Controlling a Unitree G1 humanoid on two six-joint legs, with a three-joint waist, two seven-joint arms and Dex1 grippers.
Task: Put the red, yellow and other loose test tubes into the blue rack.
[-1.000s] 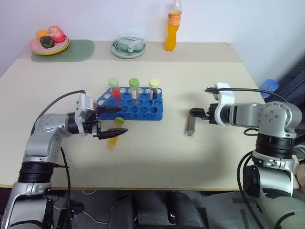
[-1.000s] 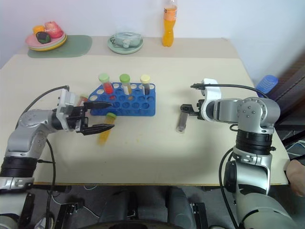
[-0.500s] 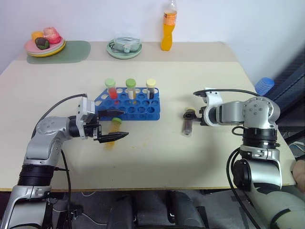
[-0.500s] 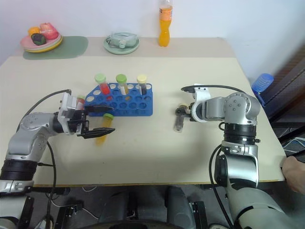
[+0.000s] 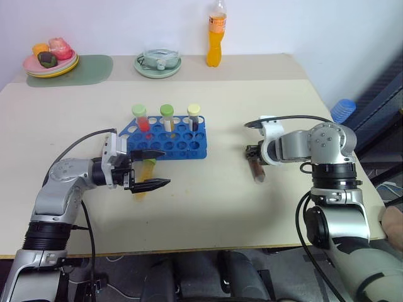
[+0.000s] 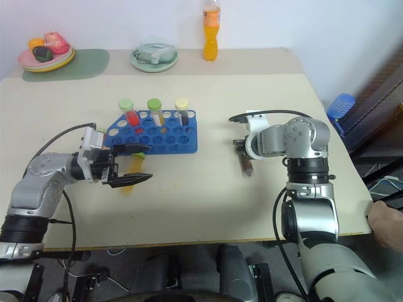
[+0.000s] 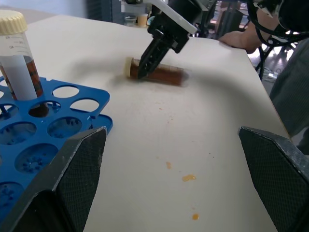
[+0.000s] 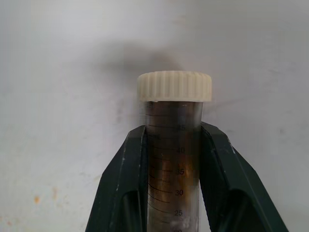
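Grabbing the dark brown tube [image 8: 174,154]: right gripper [image 5: 254,153] has its jaws clamped on the barrel just below the pale yellow cap, tube lying flat on the table [image 5: 264,100], well right of the blue rack [image 5: 182,148]. Next move likely needs a lift, tipping it upright, then carrying it left to a free hole. Left gripper [image 5: 151,169] is held level with jaws wide above the loose orange-yellow tube [image 5: 145,179], green cap, lying just near of the rack; not gripped. Three capped tubes stand in the rack's far row. Brown tube is clear, graduated, ribbed cap.
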